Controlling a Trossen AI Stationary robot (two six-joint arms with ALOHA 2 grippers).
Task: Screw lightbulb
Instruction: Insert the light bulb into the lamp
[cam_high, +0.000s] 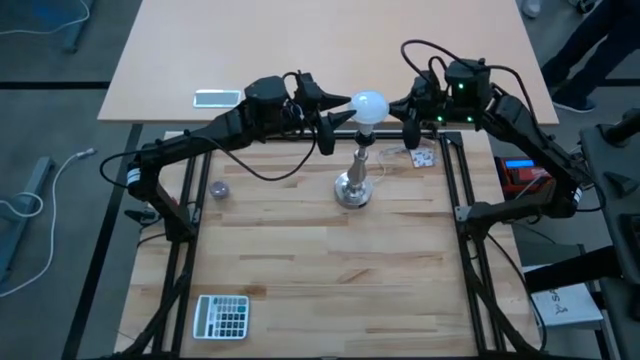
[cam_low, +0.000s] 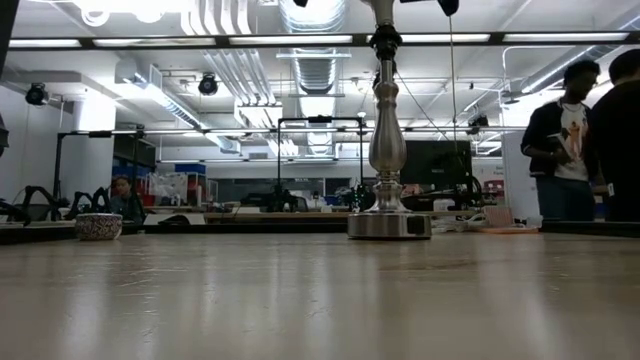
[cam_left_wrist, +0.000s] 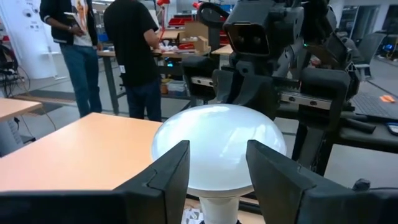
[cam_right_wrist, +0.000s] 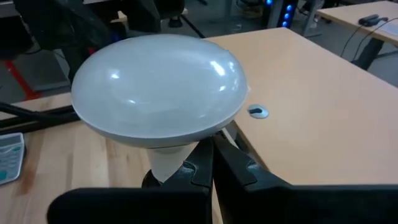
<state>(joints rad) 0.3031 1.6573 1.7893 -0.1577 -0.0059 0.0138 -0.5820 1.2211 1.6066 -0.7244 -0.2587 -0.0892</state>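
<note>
Two grippers are flanking the lightbulb atop the silver stand: our left gripper is parted astride its globe, the right gripper shut beside its neck; we are twisting gently, keeping it upright.

I see a silver metal stand upright near the middle of the wooden desk, a calculator at the desk's near left corner, and a small bowl to the left. A phone lies on the pale desk behind. Two people stand in the room beyond.
</note>
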